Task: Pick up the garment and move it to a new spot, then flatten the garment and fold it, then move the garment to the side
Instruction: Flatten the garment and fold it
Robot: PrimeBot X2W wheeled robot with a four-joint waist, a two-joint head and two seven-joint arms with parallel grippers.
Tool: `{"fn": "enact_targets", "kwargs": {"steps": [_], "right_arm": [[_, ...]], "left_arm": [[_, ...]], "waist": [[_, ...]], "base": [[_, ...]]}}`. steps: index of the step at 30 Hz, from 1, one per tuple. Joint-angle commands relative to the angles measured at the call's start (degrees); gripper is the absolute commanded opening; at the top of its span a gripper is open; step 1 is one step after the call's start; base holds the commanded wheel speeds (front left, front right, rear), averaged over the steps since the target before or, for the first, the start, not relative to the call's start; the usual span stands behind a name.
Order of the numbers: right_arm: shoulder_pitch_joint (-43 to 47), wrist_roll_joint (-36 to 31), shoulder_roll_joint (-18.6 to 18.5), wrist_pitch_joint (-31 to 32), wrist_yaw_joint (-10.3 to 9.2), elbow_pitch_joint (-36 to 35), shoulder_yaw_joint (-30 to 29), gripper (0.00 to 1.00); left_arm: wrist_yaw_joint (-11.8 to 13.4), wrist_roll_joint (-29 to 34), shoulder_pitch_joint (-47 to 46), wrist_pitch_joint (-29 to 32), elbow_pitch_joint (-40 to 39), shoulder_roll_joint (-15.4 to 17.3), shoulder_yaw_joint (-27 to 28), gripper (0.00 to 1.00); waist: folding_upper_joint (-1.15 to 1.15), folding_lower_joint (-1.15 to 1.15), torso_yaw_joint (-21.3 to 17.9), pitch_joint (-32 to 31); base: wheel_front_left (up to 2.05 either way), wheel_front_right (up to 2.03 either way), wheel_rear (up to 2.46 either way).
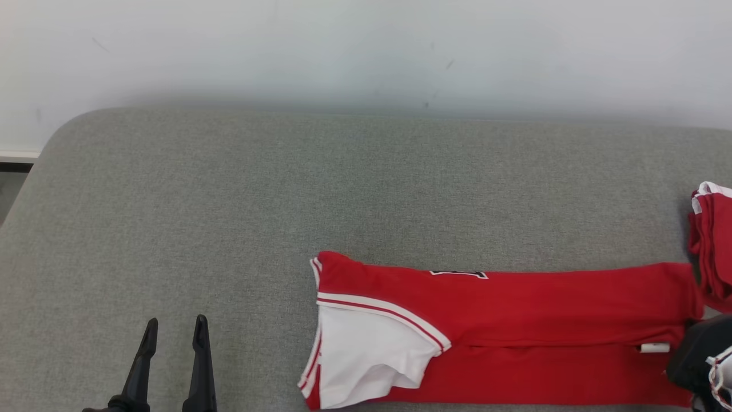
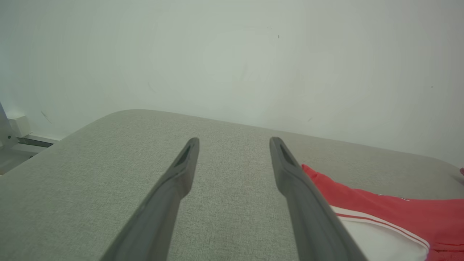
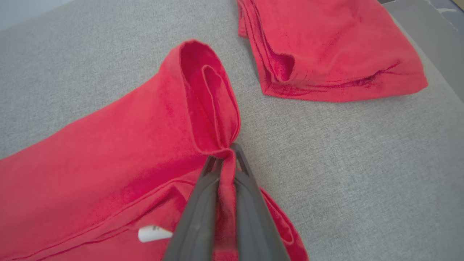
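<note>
**Right gripper clamps the garment's right end; left gripper stands open**

At the lower left of the head view you see your left gripper [image 1: 175,321]. Its two dark fingers are apart and point up, with nothing between them. It is over the bare grey surface [image 1: 229,200], well apart from the garment. In the left wrist view the same gripper [image 2: 235,141] shows a wide gap. There the surface [image 2: 90,174] runs up to a pale wall [image 2: 232,54] behind.

Going to the right, you find the garment [image 1: 543,309]. It is a red shirt folded to a long band, and it lies along the near edge of the surface. Its left end carries a white sleeve [image 1: 372,355] with red and white trim. The left wrist view shows this end of the garment [image 2: 398,214] beside the right finger. A small black and white mark [image 1: 459,274] peeks out at the band's far edge. Near the right end a small white tag [image 1: 655,347] lies on the red cloth.

At that end your right gripper [image 3: 224,154] is closed on the garment [image 3: 108,145]. In the right wrist view its fingers are together and a fold of red cloth is squeezed between them. The hem stands open in a loop just beyond the fingertips. The tag [image 3: 154,233] is just left of the fingers in that view. In the head view a dark shape [image 1: 700,355] covers this corner, and you cannot make out fingers there.

Farthest right lies a folded red piece [image 1: 712,246]. It is near the garment's end, and the right wrist view shows this piece [image 3: 326,47] apart from it, with grey surface between.
</note>
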Motion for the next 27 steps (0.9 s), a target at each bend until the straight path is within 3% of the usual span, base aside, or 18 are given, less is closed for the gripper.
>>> {"fn": "enact_targets", "kwargs": {"steps": [1,6,10,20,27], "right_arm": [[0.49,-0.83,-0.23,0.03,-0.16,-1.15,-0.87,0.00],[1.40,-3.01,-0.21,1.71,-0.16,-5.54,-1.61,0.00],[2.50,-0.99,-0.12,3.70,-0.15,-9.21,1.43,0.00],[7.39,20.50,-0.19,8.08,-0.15,-15.30,25.45,0.00],[4.96,26.17,-0.18,3.98,-0.15,-11.47,34.95,0.00]], "left_arm": [[-0.41,-0.13,0.37,-0.16,-0.08,0.00,0.04,1.00],[-0.25,0.02,0.25,-0.16,-0.04,0.07,-0.07,1.00],[-0.27,-0.18,-0.04,-0.16,0.00,0.12,-0.18,1.00],[-0.30,-0.67,-0.78,-0.16,0.53,-0.09,-0.31,1.00],[-0.32,-0.80,-1.09,-0.16,0.78,-0.20,-0.44,1.00]], "waist": [[-0.01,0.00,-0.26,-0.13],[-0.01,0.00,-0.59,-0.20],[-0.01,0.00,-0.53,-0.09],[-0.01,0.00,0.19,0.11],[-0.01,0.00,0.98,0.44]], "base": [[0.00,0.00,0.00],[0.00,0.00,0.00],[0.00,0.00,0.00],[0.00,0.00,0.00],[0.00,0.00,0.00]]}}
